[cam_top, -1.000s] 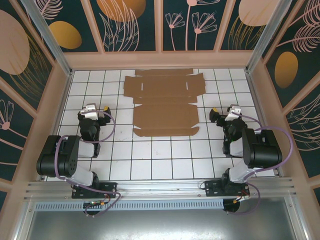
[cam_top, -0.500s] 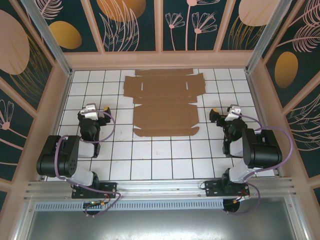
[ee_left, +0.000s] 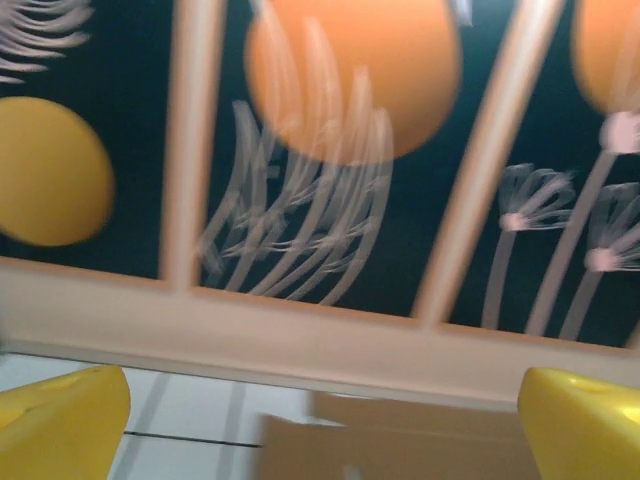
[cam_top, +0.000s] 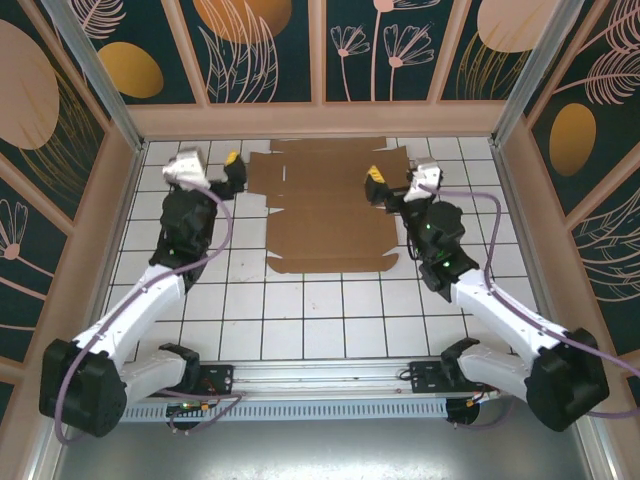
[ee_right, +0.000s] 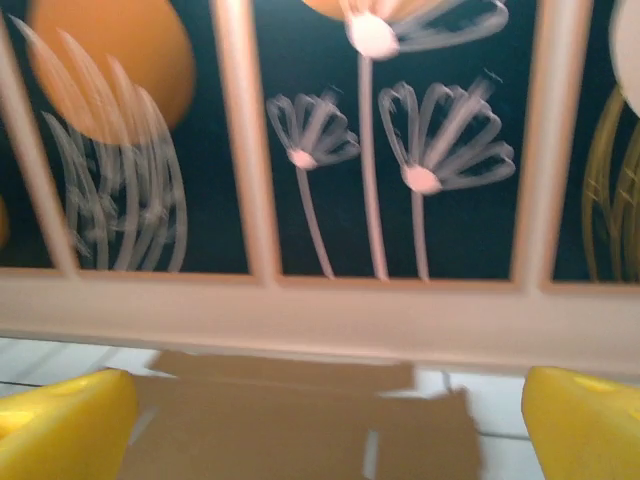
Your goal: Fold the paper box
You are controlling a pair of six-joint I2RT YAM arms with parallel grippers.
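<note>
A white-tiled counter (cam_top: 320, 310) with dark grid lines carries the paper box (cam_top: 322, 225), an unfolded brown cardboard sheet lying flat toward its far edge.

- You have a white tiled floor (cam_top: 320, 310) with dark grid lines, evenly lit.
- At 12 o'clock stands the back wall (cam_top: 270, 50): dark panels painted with orange discs and pale flowers, split by pinkish slats (cam_top: 318, 50).
- At 9 o'clock the left wall (cam_top: 40, 150) and at 3 o'clock the right wall (cam_top: 600, 150) carry that pattern.
- At 6 o'clock a metal rail (cam_top: 320, 372) runs across.
</note>
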